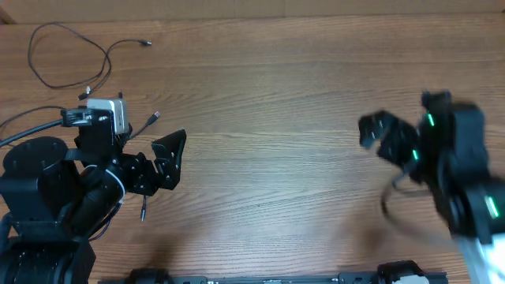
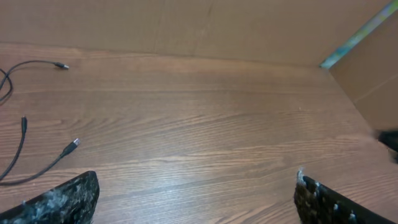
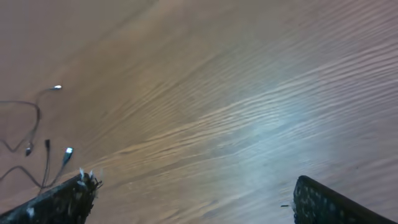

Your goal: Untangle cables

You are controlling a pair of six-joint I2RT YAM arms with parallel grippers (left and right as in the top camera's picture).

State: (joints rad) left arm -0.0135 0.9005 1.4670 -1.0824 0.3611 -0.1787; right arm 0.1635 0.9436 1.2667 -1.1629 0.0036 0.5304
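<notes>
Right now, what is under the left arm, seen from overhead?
Thin black cables run beneath the left arm; two plug ends poke out beside it. How they cross underneath is covered.

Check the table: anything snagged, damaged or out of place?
Nothing stands out. The cables lie loose and flat on the wood, plugs apart, no visible damage. The left tool and right tool are both open and empty.

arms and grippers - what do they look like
Both arms are black. The left arm carries a white camera box at its wrist, with black wires behind. The right arm, blurred, shows green lights. The fingers are black, flecked whitish.
</notes>
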